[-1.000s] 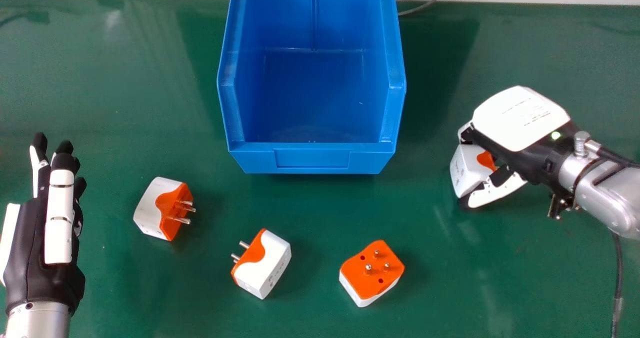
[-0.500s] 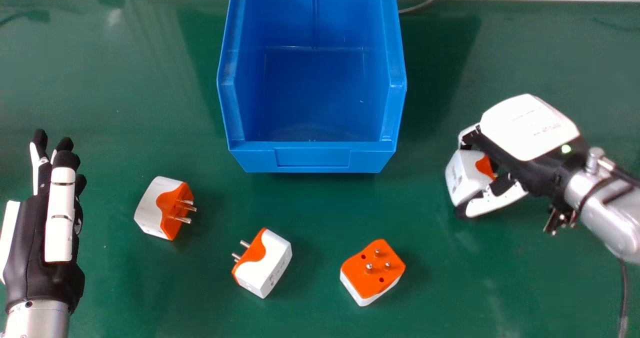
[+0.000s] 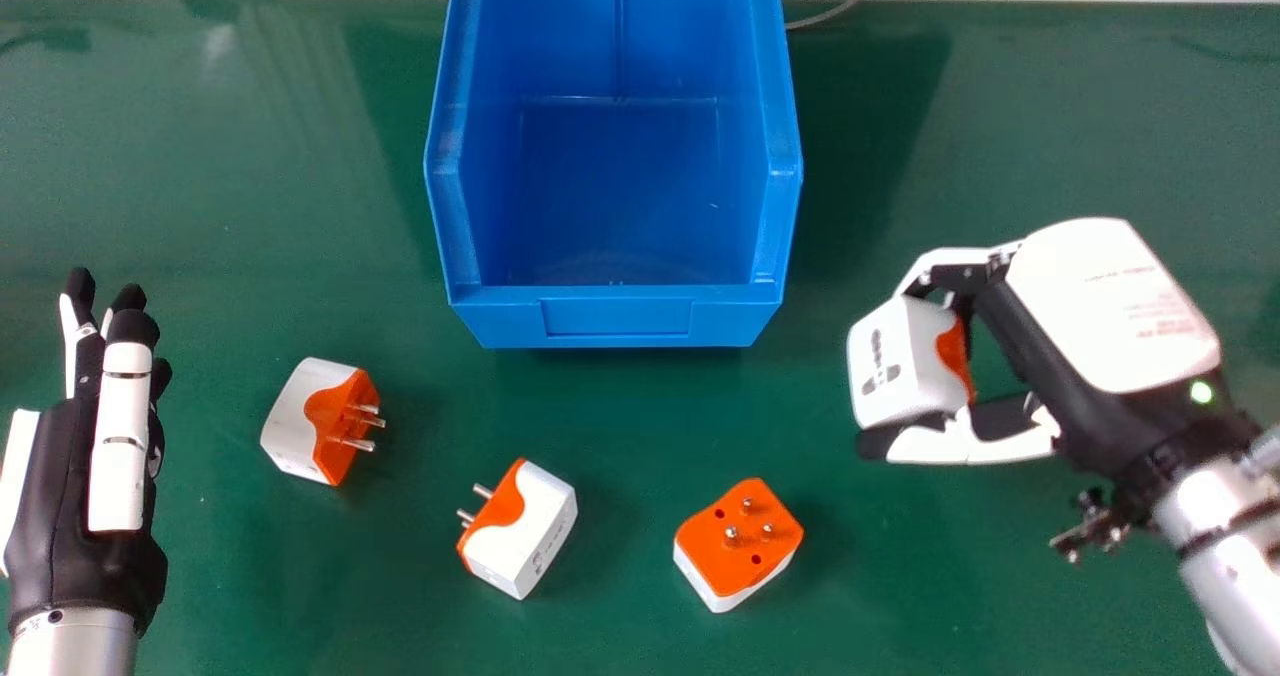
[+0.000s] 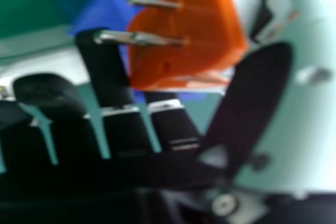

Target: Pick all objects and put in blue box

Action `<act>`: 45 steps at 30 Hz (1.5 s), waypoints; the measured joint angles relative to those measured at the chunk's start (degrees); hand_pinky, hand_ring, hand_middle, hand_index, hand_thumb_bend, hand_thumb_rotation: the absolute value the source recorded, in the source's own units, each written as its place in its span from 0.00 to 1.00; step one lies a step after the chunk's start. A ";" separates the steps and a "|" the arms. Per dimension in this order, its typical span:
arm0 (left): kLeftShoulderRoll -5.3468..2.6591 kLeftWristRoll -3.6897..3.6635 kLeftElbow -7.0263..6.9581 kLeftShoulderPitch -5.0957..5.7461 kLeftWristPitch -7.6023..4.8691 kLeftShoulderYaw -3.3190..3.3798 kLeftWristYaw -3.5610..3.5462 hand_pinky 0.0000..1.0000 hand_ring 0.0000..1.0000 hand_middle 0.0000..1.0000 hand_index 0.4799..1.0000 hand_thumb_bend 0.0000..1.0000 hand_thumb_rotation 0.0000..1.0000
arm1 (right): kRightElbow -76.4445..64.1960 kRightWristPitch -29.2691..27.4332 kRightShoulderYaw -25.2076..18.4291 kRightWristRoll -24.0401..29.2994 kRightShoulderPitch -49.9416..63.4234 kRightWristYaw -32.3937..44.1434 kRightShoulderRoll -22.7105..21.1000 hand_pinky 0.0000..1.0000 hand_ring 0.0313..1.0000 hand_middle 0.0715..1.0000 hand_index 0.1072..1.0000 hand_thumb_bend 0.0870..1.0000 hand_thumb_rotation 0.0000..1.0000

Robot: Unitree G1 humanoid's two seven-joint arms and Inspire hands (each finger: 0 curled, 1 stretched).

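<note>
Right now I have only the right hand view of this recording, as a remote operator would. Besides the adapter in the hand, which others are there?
Observer: Three on the table, nearer the robot than the blue box: a left adapter, a middle adapter and a right adapter.
Operator: Which of those has its pins pointing up?
Observer: The right adapter.
Operator: And is the held adapter over the box?
Observer: No, the right hand has it outside, off the box's right side.

Silver forearms, black and white hands
</note>
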 measured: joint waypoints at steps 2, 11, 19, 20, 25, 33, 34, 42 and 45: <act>-0.02 -0.04 -0.06 -0.03 0.01 -0.01 0.03 1.00 1.00 1.00 0.99 0.43 0.97 | -2.47 -1.04 -0.44 0.15 1.75 0.11 1.12 0.06 0.07 0.09 0.09 0.30 0.40; -0.04 -0.43 0.12 -0.62 0.00 -0.03 -0.05 1.00 1.00 1.00 0.99 0.44 0.96 | -6.52 -5.98 0.19 -0.10 3.70 0.19 7.92 0.05 0.05 0.06 0.06 0.29 0.41; -0.02 0.20 2.32 -2.48 -0.54 -0.23 -0.09 1.00 1.00 1.00 1.00 0.44 0.97 | -3.91 -7.49 5.26 -2.69 -3.40 1.70 14.54 0.08 0.08 0.11 0.10 0.28 0.53; -0.01 0.28 2.66 -2.57 -0.60 -0.23 -0.04 1.00 1.00 1.00 1.00 0.44 0.97 | -3.09 -7.43 5.96 -3.04 -4.75 1.77 15.70 0.08 0.09 0.12 0.10 0.28 0.58; -0.02 0.71 3.40 -3.23 -0.68 -0.25 -0.10 1.00 1.00 1.00 0.99 0.42 0.96 | 2.89 -5.70 8.65 -6.34 -12.44 1.65 20.87 0.09 0.10 0.13 0.11 0.24 0.55; -0.02 0.76 3.59 -3.67 -1.24 -0.20 0.00 1.00 1.00 1.00 0.97 0.42 0.99 | 13.02 0.01 11.21 -12.68 -23.22 -3.11 27.31 0.06 0.08 0.11 0.15 0.26 0.34; -0.02 0.78 3.61 -3.71 -1.26 -0.21 0.03 1.00 1.00 1.00 0.97 0.42 0.99 | 14.32 1.14 11.51 -13.28 -24.70 -3.35 27.91 0.06 0.08 0.12 0.16 0.26 0.31; -0.01 0.81 3.67 -3.90 -1.35 -0.22 0.51 1.00 1.00 1.00 0.98 0.43 1.00 | 30.75 6.27 12.26 -13.70 -39.05 -7.19 31.48 0.07 0.10 0.14 0.18 0.27 0.13; -0.02 0.65 3.69 -3.96 -1.37 -0.17 0.36 1.00 1.00 1.00 0.97 0.44 0.97 | 38.62 7.65 12.62 -13.37 -44.84 -8.21 32.50 0.10 0.12 0.17 0.20 0.25 0.17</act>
